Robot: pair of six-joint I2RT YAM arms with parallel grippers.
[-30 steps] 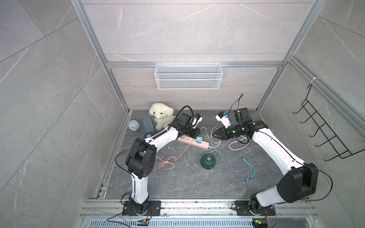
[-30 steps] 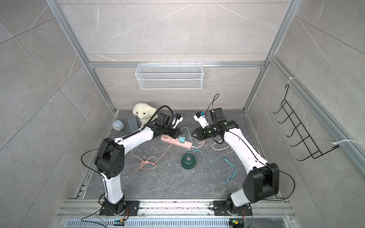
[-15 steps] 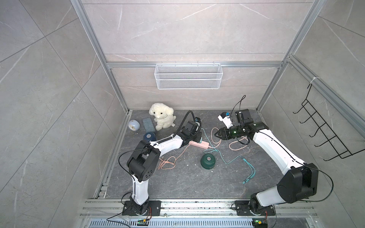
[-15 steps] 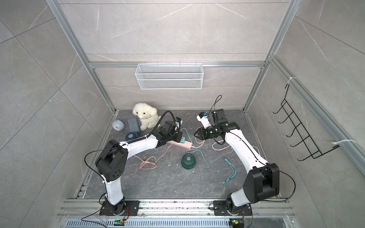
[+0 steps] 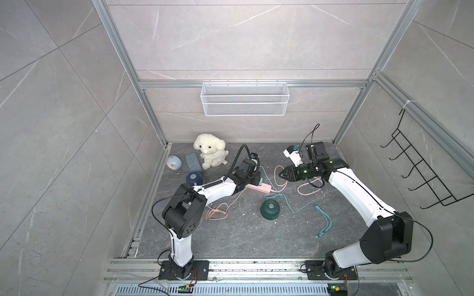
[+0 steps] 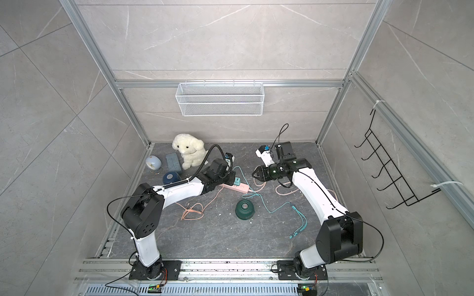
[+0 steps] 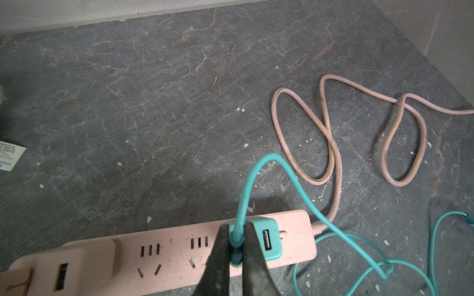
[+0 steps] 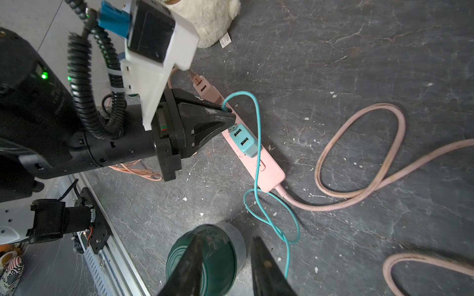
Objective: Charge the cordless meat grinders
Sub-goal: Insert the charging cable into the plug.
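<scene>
Watching the feeds, I see the left jaws clenched on the plug end of the teal cable [image 7: 236, 246], right at the teal plug cube [image 7: 269, 238] that sits in the pink power strip [image 7: 174, 253]; whether it is seated I cannot tell. The right jaws stand parted and empty, above the table [image 5: 243, 235] to the right of the strip. The dark green grinder [image 5: 269, 209] stands near of the strip, mid-table, silver hub up, untouched; the navy grinder [image 5: 194, 178] sits far left, just near of the plush dog [image 5: 210, 153].
</scene>
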